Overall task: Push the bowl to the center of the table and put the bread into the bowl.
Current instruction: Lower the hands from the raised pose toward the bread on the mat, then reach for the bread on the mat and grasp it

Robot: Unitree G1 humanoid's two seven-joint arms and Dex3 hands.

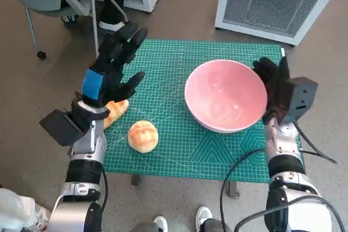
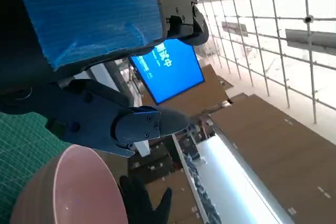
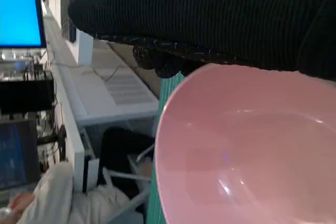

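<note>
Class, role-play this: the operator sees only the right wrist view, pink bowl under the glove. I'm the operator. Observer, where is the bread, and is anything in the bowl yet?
Observer: Two breads lie on the green mat left of the pink bowl: a round bun near the front edge and a longer piece partly under the left hand. The bowl is empty.
Operator: Is the left hand holding either?
Observer: No, it is raised above the longer piece with fingers spread, holding nothing.
Operator: Where does my right hand sit on the bowl?
Observer: The right hand is against the bowl's right rim, on the side away from the bread.
</note>
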